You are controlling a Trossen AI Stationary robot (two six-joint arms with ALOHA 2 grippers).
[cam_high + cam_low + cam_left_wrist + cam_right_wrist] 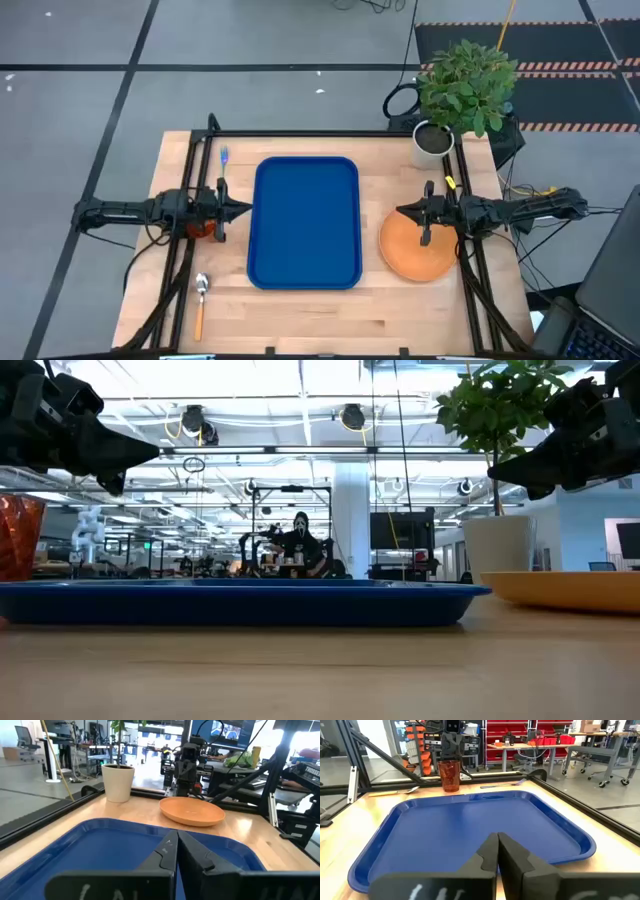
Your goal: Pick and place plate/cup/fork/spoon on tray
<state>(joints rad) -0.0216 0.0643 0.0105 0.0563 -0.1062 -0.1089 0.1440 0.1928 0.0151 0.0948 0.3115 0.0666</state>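
Observation:
The blue tray (305, 222) lies flat in the middle of the table. The orange plate (415, 250) rests on the wood to the tray's right, and the dark orange-red cup (449, 775) stands upright to its left, under my left arm. The light-blue fork (223, 158) lies at the far left and the spoon (201, 296) at the near left. My left gripper (245, 210) hovers shut at the tray's left rim, pointing level at the tray. My right gripper (400, 211) hovers shut over the plate's far-left edge, pointing toward the tray. Neither holds anything.
A white pot (432, 140) with a green plant stands at the table's far right corner. A black frame (330, 133) runs along the table's far edge and down both sides. Bare wood (330, 320) stretches along the near edge in front of the tray.

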